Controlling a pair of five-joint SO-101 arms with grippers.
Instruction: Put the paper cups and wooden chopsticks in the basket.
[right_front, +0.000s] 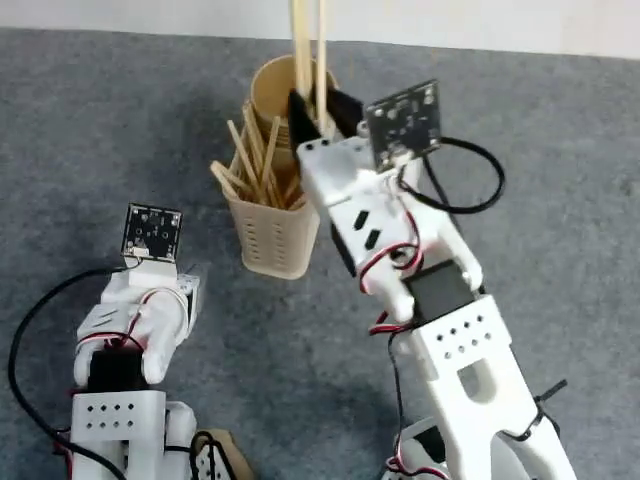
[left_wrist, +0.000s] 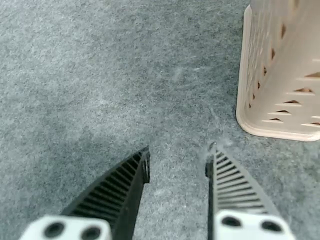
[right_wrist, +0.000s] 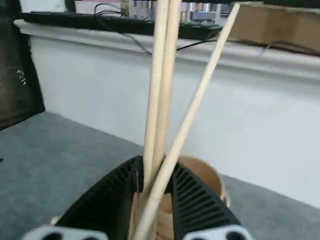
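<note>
Clamped in right claw (right_wrist: 156, 165): wooden chopsticks (right_wrist: 160, 75), upright, over paper cups in back of basket (right_front: 275, 240); left claw (left_wrist: 178, 149) apart.

Left claw (left_wrist: 178, 149) parted, low; right claw (right_wrist: 156, 165) clamped, seemingly raised.

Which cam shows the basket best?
High view: the whole basket, chopsticks inside. Left wrist view catches one slotted corner. Right wrist view: perhaps slivers of rim beside the right claw, hard to tell.
</note>
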